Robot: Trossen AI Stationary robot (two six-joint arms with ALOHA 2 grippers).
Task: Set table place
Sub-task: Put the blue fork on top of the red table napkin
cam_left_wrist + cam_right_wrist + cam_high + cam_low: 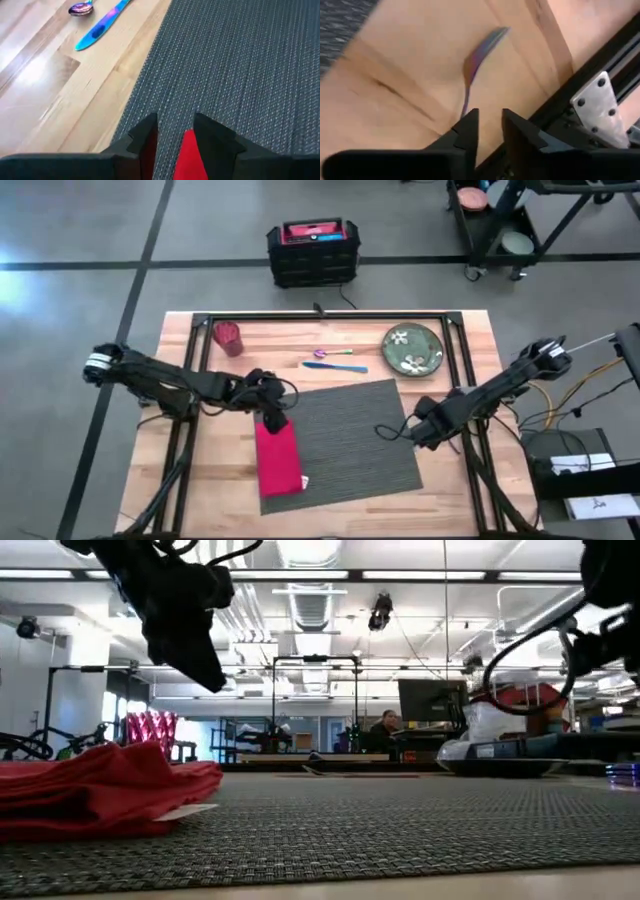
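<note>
Robotics lab, ceiling strip lights point(420, 575), monitor point(432, 700), seated person point(383, 730), equipment cart point(505, 225)

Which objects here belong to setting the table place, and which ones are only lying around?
Job: placemat, red napkin on it under the left pincer, green plate, spoon, knife, red cup, utensil by the right pincer.
Lying about: black case on the floor, cart beyond the table.

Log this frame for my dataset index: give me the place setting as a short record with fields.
placemat: flat, mid-table
red napkin: lying on the placemat's left edge
green plate: on bare wood, off the placemat
spoon, blue knife: on wood beside the plate
left gripper: open, above the napkin
right gripper: near the placemat's right edge
</note>
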